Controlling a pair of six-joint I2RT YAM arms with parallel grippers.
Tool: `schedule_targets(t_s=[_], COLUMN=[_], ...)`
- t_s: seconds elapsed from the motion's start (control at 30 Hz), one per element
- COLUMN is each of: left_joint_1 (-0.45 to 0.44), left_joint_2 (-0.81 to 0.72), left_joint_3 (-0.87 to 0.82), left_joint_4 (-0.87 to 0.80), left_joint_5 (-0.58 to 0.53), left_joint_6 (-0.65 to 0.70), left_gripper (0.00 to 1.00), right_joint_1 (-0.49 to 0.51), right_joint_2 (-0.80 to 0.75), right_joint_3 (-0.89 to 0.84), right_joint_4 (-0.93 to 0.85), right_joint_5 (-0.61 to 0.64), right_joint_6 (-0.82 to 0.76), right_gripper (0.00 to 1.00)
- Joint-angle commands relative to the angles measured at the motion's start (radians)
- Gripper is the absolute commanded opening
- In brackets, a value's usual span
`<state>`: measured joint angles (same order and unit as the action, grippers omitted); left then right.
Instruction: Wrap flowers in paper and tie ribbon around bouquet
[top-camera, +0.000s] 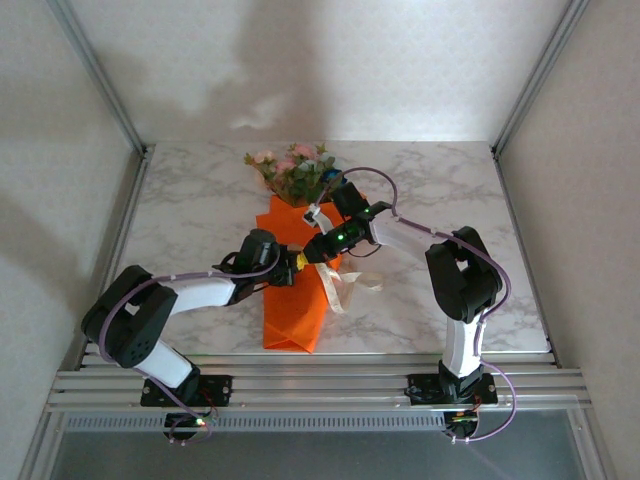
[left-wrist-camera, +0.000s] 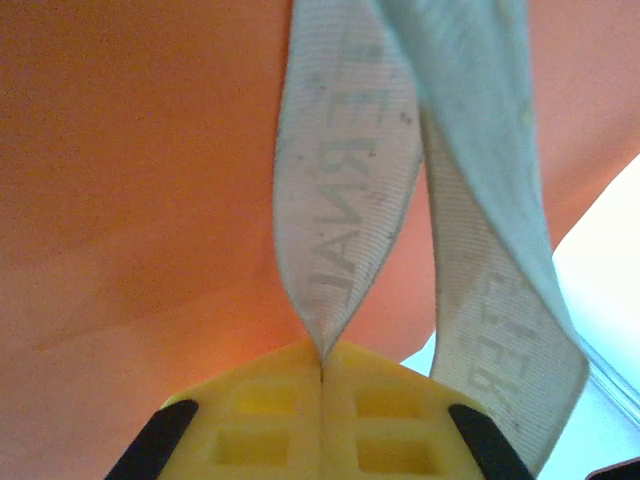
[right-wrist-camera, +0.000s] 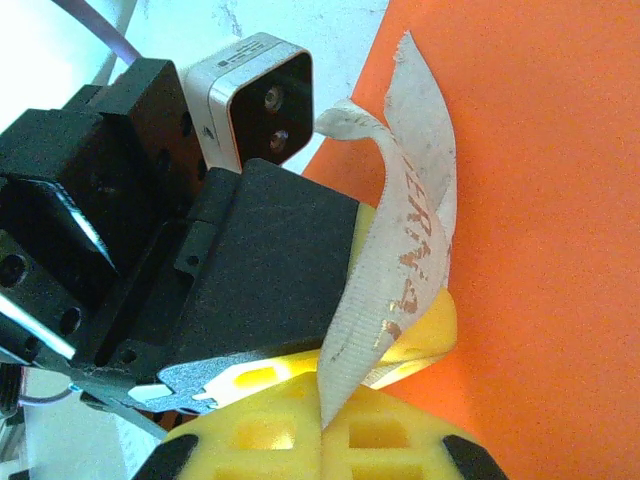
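The flowers lie wrapped in the paper, while left gripper and right gripper each clamp the ribbon, its knot apparently not yet tied.

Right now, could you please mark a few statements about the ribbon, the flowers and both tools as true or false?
1. The left tool is shut on the ribbon. True.
2. The right tool is open and clear of the ribbon. False: it is shut on the ribbon too.
3. The flowers stick out of the far end of the orange paper. True.
4. The paper lies on a plain wooden surface. False: the table has a marble pattern.
5. The ribbon carries printed letters. True.
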<state>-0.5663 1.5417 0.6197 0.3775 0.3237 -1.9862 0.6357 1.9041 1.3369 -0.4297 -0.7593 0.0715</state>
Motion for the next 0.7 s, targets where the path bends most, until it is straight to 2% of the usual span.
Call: schedule_targets(t_s=[0.0,0.07,0.1,0.2,0.27,0.33,0.4,0.43,0.5,0.57,0.67], left_joint_1=[-0.009,-0.008,-0.005,0.002,0.008,0.013,0.017,0.019,0.022,0.022,0.023], left_joint_2=[-0.052,-0.074,-0.086,-0.116,-0.134,-0.147,-0.158,-0.161,-0.166,-0.166,-0.163], left_joint_3=[-0.013,-0.031,-0.041,-0.070,-0.092,-0.109,-0.112,-0.113,-0.114,-0.112,-0.110], left_joint_4=[-0.029,-0.029,-0.029,-0.030,-0.029,-0.029,-0.052,-0.062,-0.067,-0.072,-0.077], left_joint_5=[-0.021,-0.031,-0.034,-0.033,-0.026,-0.022,-0.017,-0.014,-0.009,-0.006,0.001], left_joint_6=[-0.104,-0.102,-0.101,-0.092,-0.089,-0.089,-0.081,-0.075,-0.069,-0.068,-0.063], left_gripper=[0.00,0.00,0.00,0.00,0.00,0.00,0.00,0.00,0.00,0.00,0.00], right_joint_1=[0.009,0.007,0.005,-0.016,-0.027,-0.026,-0.027,-0.027,-0.023,-0.006,0.009], right_joint_2=[-0.036,-0.068,-0.094,-0.192,-0.271,-0.325,-0.369,-0.389,-0.443,-0.497,-0.516], right_joint_3=[0.000,-0.015,-0.028,-0.087,-0.142,-0.175,-0.205,-0.225,-0.287,-0.369,-0.456], right_joint_4=[-0.009,-0.020,-0.021,0.017,0.043,0.007,-0.095,-0.152,-0.171,-0.119,-0.034], right_joint_5=[0.034,0.101,0.150,0.252,0.317,0.443,0.590,0.623,0.618,0.618,0.579], right_joint_6=[-0.002,0.001,0.013,0.103,0.215,0.371,0.622,0.761,1.021,1.274,1.555], right_gripper=[0.04,0.29,0.35,0.45,0.47,0.46,0.42,0.39,0.32,0.34,0.40])
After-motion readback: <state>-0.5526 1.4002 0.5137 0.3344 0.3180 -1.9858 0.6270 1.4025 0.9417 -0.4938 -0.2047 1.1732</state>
